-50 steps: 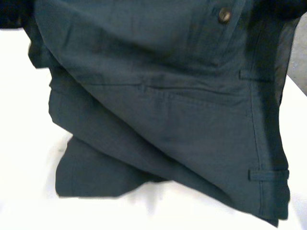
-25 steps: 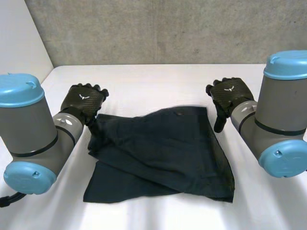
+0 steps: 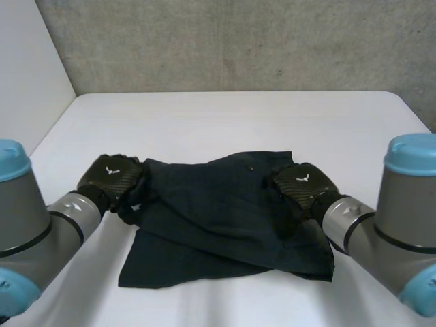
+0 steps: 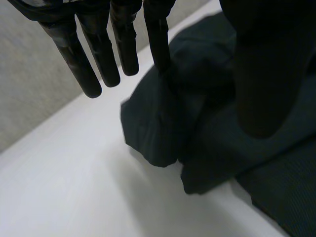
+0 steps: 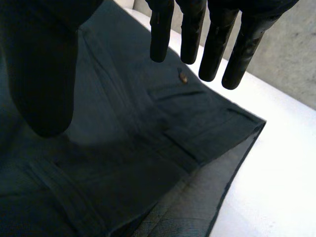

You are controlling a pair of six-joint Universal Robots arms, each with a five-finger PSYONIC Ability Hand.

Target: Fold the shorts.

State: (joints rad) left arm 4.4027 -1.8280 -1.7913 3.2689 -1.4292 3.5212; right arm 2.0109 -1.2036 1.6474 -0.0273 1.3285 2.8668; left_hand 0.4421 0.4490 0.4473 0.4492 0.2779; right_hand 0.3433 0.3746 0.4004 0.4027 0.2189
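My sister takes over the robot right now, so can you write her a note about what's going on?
Left hand: open, fingers straight, one touching the bunched left edge of the shorts.
Right hand: open, fingers straight over the shorts' right side, near the button.
Shorts: rumpled on the white table, partly doubled over.
Done: no neat fold yet.
Left: smooth the cloth, take an edge, fold it over.
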